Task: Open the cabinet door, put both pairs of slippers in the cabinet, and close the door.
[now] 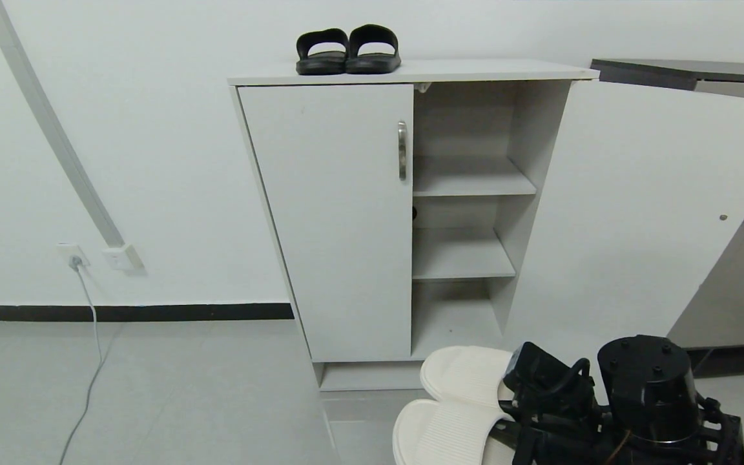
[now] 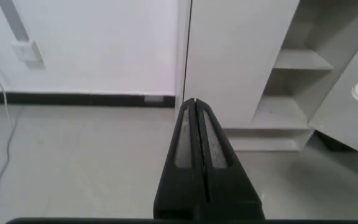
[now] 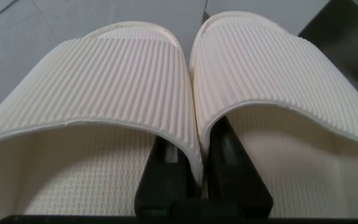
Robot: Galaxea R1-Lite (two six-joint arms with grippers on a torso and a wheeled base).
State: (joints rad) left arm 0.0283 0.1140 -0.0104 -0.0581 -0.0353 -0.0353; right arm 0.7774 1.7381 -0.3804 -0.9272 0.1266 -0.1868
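Against the white wall [image 1: 152, 129] the grey wooden cabinet [image 1: 327, 219] had its door [image 1: 637, 213] open, while the right gripper [image 3: 194, 155] clamped the cream ribbed slippers [image 3: 104, 81] at lower right, the black rubber slippers [image 1: 348, 51] sat atop the cabinet, and the left gripper [image 2: 195, 134] was closed on nothing.

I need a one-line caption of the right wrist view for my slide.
Right gripper clamps the touching inner strap edges of the white slippers, holding the pair side by side.

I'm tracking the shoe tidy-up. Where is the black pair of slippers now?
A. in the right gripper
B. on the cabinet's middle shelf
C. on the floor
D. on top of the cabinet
D: the black rubber slide slippers sit side by side on top of the white wooden cabinet; the right gripper is shut on the cream ribbed slippers.
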